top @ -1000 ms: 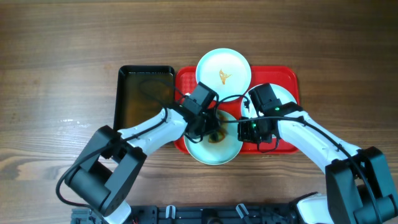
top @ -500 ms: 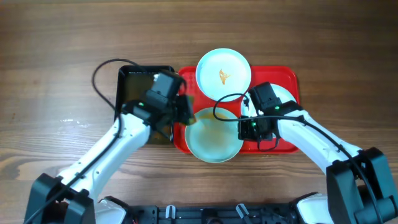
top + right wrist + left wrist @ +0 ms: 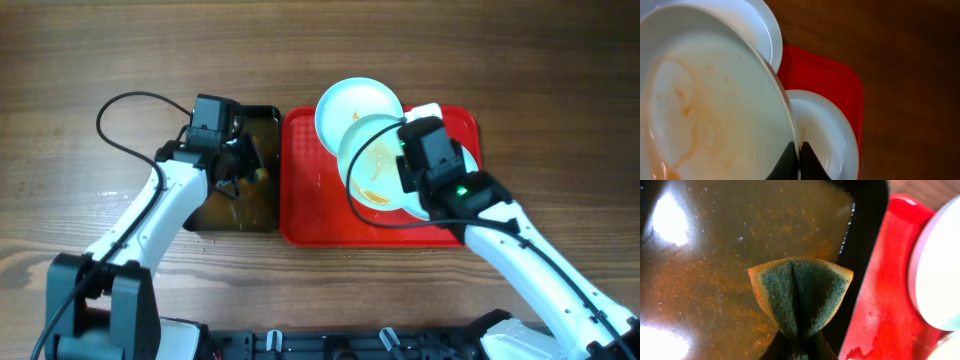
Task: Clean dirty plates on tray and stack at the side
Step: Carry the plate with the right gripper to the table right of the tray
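Plate-washing under way: the right claw (image 3: 799, 159) is clenched on the rim of a small round pale-blue plate (image 3: 372, 168), holding it tilted above the large bright red plastic tray (image 3: 310, 200), with thin orange-brown sauce streaks across its face. On the other side of the wooden worktop (image 3: 100, 60), the left claw (image 3: 795, 349) grasps a folded green sponge (image 3: 800, 292) over the murky brown water of a narrow black rectangular tub (image 3: 867, 225); whether the sponge touches the water cannot be told.

The step in hand appears to be moving the first plate over to the far plate to stack it. Even with streaks left, the next move likely calls for setting the plate down on the far one.

A second pale-blue plate (image 3: 345, 105) overhangs the tray's far rim, and a third (image 3: 825, 130) lies on the tray just under the right arm. Both sit close beneath the raised plate, whose lower edge could clip them.
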You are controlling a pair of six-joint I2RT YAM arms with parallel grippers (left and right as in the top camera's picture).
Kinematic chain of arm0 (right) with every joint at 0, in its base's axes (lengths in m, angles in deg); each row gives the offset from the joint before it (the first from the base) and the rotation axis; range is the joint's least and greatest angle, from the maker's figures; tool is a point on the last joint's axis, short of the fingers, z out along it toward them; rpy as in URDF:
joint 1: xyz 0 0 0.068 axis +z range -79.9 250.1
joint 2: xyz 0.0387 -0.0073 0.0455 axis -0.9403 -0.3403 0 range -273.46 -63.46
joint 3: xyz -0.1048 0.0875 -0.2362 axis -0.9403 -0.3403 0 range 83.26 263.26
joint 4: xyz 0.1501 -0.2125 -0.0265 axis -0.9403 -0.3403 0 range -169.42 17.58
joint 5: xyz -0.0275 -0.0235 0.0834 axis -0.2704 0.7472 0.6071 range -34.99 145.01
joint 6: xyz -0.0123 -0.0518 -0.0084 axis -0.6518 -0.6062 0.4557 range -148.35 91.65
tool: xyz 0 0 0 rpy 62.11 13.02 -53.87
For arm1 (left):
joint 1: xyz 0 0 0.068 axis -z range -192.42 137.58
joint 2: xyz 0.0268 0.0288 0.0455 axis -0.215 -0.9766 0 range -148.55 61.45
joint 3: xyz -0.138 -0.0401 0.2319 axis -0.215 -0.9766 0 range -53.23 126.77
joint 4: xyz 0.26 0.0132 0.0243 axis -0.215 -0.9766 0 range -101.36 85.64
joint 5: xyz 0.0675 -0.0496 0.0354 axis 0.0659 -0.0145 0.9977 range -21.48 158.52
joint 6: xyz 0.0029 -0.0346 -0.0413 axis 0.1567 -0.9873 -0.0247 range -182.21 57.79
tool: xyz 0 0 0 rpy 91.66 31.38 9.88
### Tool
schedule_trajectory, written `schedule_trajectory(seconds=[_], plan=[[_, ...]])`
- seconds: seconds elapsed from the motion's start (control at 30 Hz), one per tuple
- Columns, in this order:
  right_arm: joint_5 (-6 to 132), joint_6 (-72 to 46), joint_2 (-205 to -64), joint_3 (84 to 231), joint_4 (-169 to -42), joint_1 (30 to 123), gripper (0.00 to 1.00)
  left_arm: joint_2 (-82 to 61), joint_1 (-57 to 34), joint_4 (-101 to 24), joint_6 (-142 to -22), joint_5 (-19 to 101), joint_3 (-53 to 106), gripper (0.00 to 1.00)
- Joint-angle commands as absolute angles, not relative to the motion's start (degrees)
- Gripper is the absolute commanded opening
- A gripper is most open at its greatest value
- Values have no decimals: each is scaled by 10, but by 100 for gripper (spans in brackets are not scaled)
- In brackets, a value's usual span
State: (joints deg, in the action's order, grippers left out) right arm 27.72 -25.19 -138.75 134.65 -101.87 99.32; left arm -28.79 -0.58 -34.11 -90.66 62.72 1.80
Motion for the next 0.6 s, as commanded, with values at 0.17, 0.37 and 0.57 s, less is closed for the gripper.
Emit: schedule_trajectory(seconds=[0.17, 0.37, 0.57], plan=[[-34, -539, -1377, 1359, -848, 1129, 4, -314, -8, -332, -892, 633, 19, 4], [-37, -546, -1377, 1359, -800, 1133, 4, -314, -8, -331, -892, 633, 19, 4], [49, -282, -1377, 1359, -879, 1066, 4, -314, -8, -331, -892, 633, 19, 4]])
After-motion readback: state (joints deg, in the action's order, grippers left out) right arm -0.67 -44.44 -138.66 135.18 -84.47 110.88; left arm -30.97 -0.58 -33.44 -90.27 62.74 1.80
